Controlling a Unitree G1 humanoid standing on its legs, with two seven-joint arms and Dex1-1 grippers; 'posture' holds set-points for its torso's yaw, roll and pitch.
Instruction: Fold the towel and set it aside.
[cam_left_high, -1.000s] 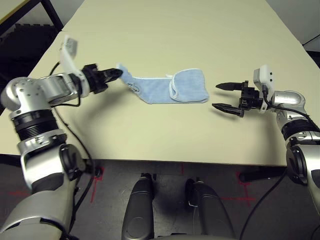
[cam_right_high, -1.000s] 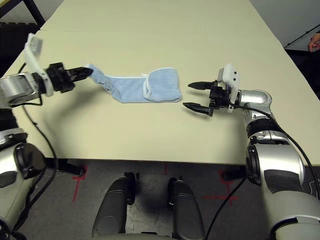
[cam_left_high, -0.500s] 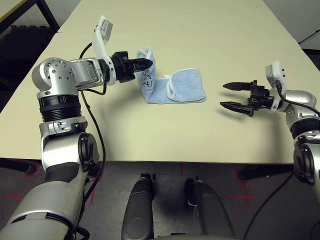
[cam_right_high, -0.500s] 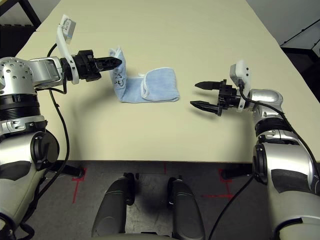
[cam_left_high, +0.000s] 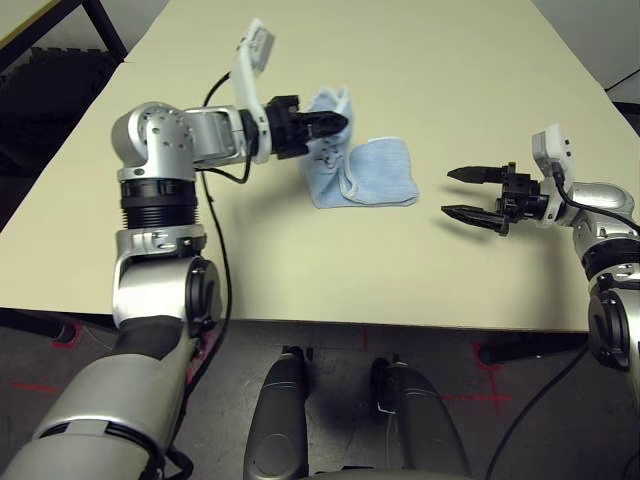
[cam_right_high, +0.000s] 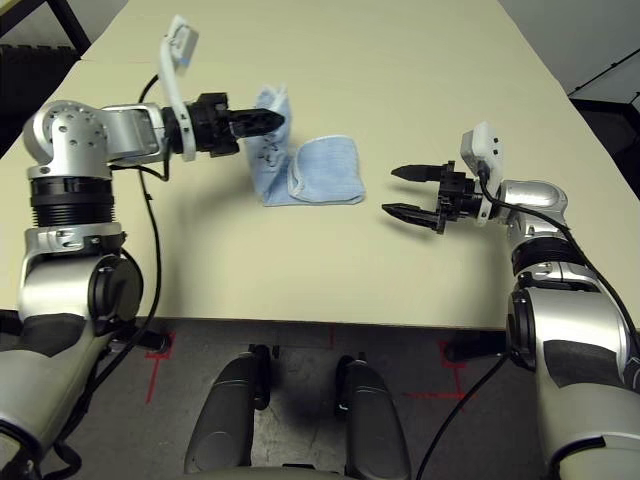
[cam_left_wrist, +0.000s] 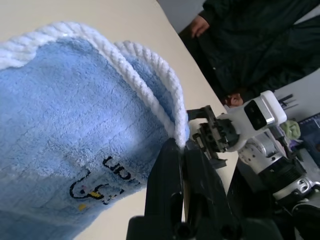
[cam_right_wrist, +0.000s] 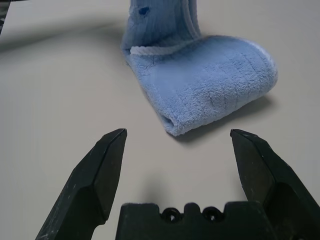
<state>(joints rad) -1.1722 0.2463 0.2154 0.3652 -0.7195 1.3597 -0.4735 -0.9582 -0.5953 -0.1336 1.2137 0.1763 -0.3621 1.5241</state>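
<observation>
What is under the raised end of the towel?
Bare table shows below the lifted end of the towel, which the left tool pinches. The folded right part lies flat; what it covers cannot be seen.

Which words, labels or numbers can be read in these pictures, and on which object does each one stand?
Dark stitched lettering on the towel, held in the shut left gripper: cut off and tilted, not readable for certain.
Small figure beside that lettering: a picture, no text.
Nothing else carries readable text.
</observation>
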